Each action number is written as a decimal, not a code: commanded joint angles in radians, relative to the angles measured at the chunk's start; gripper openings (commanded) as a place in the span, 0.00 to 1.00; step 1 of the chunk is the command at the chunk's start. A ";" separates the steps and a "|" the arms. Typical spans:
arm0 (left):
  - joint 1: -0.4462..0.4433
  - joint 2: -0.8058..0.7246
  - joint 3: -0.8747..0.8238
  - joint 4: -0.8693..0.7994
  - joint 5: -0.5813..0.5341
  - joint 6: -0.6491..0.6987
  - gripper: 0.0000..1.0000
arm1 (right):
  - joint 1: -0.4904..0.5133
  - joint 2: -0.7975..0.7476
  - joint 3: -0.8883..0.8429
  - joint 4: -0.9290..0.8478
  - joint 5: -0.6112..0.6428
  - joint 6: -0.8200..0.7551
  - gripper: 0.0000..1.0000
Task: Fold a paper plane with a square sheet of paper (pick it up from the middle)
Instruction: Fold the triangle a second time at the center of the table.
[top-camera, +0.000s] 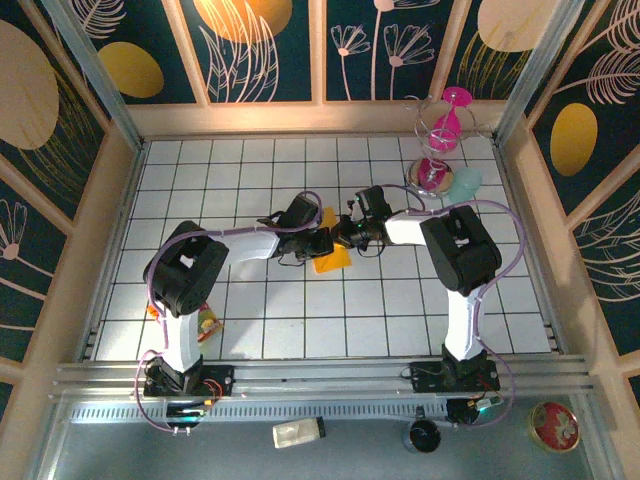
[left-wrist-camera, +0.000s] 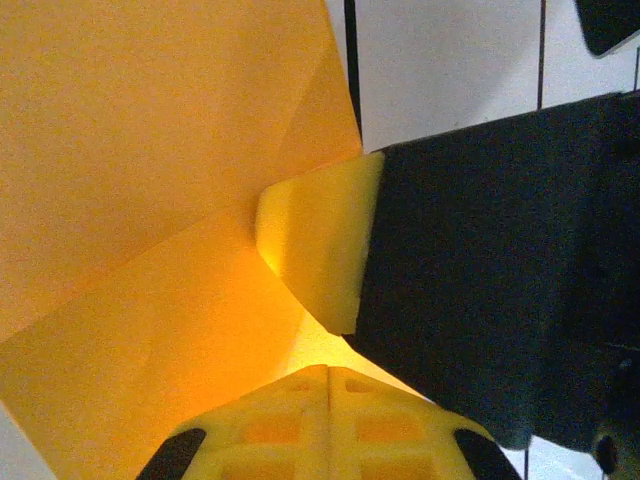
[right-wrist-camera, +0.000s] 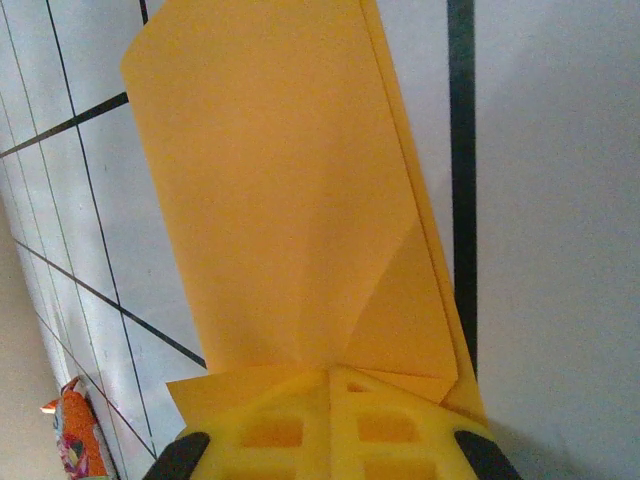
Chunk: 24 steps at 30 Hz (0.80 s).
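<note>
The creased orange-yellow square sheet of paper lies mid-counter, right at the tips of the closed left end effector and closed right end effector. If their tips slide, they could drag the thin sheet and skew the fold.

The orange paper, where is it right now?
In the top view the orange paper is at the middle of the tiled table, right where the left gripper and right gripper meet.
</note>
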 joint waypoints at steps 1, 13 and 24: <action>-0.008 0.035 -0.002 -0.036 0.026 0.035 0.00 | 0.009 0.039 0.018 -0.050 0.009 -0.013 0.00; -0.007 -0.057 -0.186 -0.081 0.008 0.050 0.00 | 0.002 0.055 0.019 -0.082 0.044 -0.005 0.00; -0.008 -0.179 -0.215 -0.214 -0.044 0.142 0.00 | 0.001 0.006 0.029 -0.042 -0.018 -0.001 0.00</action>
